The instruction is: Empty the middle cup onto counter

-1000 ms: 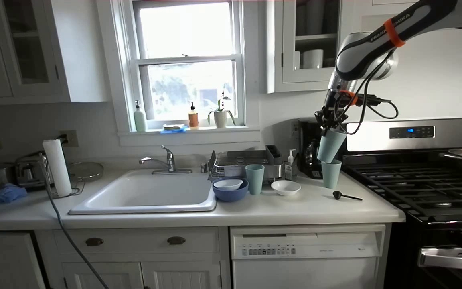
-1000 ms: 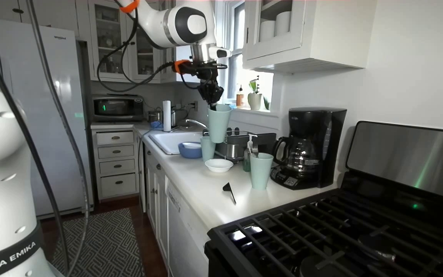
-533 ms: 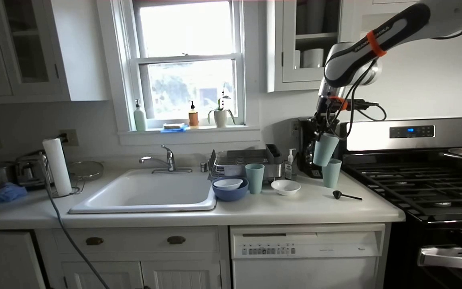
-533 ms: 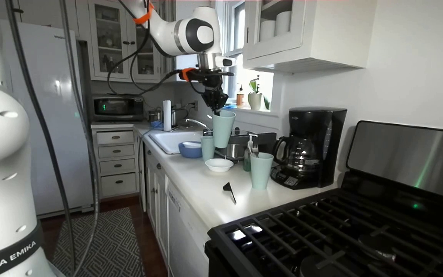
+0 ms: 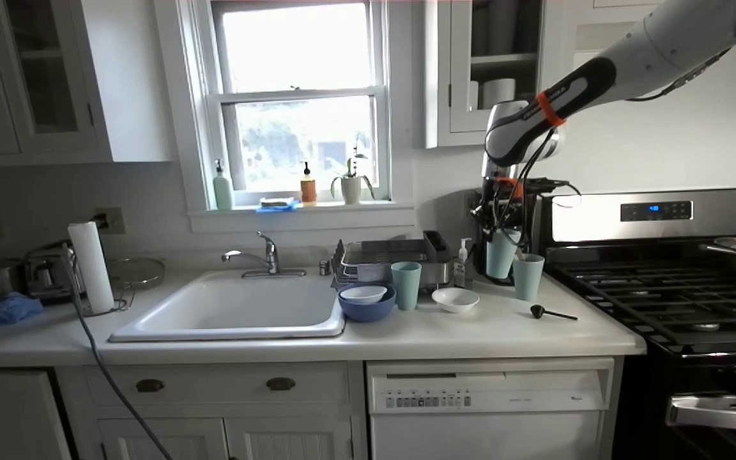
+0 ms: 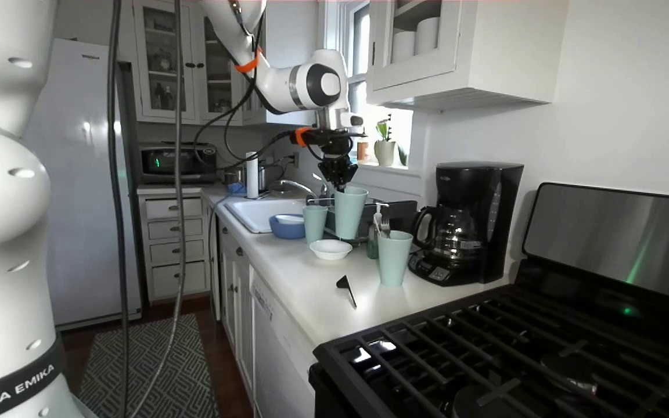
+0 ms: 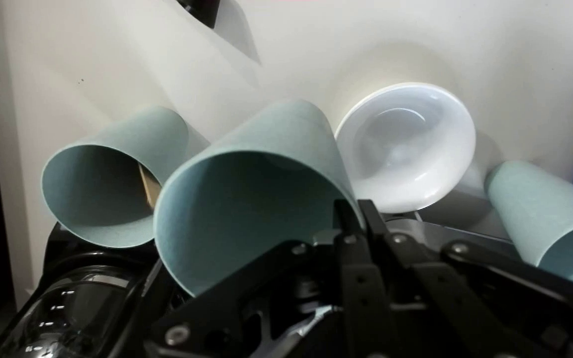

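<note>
While the middle cup (image 6: 350,215) is held mouth up and slightly tilted over the counter (image 5: 483,342), the progress of its emptying can only be judged, not confirmed. No contents can be made out inside it in the wrist view, but its bottom is dark and not clearly shown. Its rim is pinched by the gripper (image 7: 353,205), whose fingers (image 7: 373,215) are clamped about the wall, one inside and one outside. Its base is held clear of the counter. Near it the white bowl (image 6: 331,251) is set; to either side, the utensil cup (image 6: 395,259) and the third cup (image 5: 406,285) are stood upright, the latter just beside the blue bowl (image 5: 368,311). Farther out, in front of the utensil cup, a black scoop (image 5: 538,311) can be seen lying on the counter. If that scoop is taken to be the load in question, the tipping-out may be judged done, and only the setting down, the release and the withdrawal of the gripper are left. Otherwise, the pour itself is yet to be made.
</note>
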Tool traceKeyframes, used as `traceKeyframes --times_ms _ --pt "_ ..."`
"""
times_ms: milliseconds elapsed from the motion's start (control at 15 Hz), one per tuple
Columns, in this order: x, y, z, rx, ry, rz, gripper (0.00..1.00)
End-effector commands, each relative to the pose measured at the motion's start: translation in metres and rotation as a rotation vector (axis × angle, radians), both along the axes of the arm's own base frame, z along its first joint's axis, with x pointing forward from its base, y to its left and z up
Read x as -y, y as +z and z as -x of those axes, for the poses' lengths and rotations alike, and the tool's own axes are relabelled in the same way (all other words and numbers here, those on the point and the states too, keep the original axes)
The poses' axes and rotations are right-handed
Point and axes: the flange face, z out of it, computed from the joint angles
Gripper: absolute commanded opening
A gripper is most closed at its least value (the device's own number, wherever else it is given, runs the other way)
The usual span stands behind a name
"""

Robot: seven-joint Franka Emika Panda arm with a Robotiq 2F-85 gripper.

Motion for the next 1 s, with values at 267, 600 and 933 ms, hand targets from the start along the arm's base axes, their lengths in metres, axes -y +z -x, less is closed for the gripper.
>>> traceKeyframes --times_ms 267,600,933 --pt "0.009 -0.027 -0.049 -0.015 -0.099 0.027 0.01" --pt "0.02 -0.049 -0.068 -0.022 -0.157 0.026 0.01" --pt "0.029 -0.064 -0.081 -0.02 -0.189 0.023 0.01"
